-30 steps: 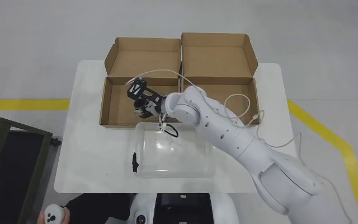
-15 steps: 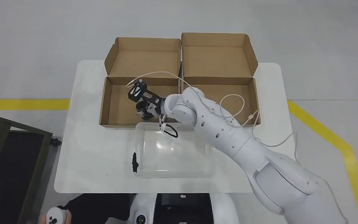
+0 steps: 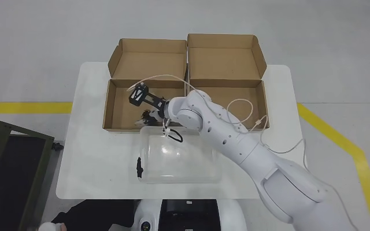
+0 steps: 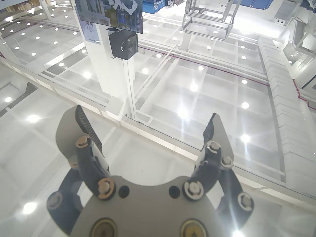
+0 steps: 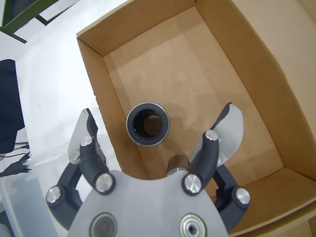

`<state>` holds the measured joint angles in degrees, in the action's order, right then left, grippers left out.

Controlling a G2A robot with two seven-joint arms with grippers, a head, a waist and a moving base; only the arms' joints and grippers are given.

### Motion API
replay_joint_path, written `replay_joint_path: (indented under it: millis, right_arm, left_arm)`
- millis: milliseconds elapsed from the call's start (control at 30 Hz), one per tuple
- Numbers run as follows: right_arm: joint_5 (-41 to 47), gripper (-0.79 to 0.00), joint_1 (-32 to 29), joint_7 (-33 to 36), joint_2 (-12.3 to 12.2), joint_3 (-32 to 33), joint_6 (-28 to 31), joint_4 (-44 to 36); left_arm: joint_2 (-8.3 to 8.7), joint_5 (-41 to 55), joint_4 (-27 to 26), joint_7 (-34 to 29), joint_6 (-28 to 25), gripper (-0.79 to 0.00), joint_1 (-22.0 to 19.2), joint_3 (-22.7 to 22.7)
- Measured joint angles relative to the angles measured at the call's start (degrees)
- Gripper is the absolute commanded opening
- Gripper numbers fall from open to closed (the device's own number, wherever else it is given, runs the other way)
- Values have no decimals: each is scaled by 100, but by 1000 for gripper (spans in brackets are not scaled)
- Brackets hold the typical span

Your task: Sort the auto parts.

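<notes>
Sleeve [image 5: 147, 127], hollow, grey-rimmed, black-lined, in cardboard box [image 5: 187, 75]

Your right gripper [image 3: 144, 119] hangs over the left open brown cardboard box [image 3: 121, 110], just beside the clear plastic tub [image 3: 185, 163].

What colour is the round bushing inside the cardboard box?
The bushing is black with a silver-grey outer rim, best seen in the right wrist view.
</notes>
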<state>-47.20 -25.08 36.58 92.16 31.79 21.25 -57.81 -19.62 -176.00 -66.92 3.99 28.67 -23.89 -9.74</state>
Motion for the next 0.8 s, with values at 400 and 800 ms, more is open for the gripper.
replay_joint_path:
  millis: [400,800]
  right_arm:
    - [-745,0,-1127,403,-515,751,355,-2257]
    - [-1420,0,-2755,488,-1079,1855,1191,-4082]
  left_arm:
    - [0,0,0,0,0,0,0,0]
    - [0,0,0,0,0,0,0,0]
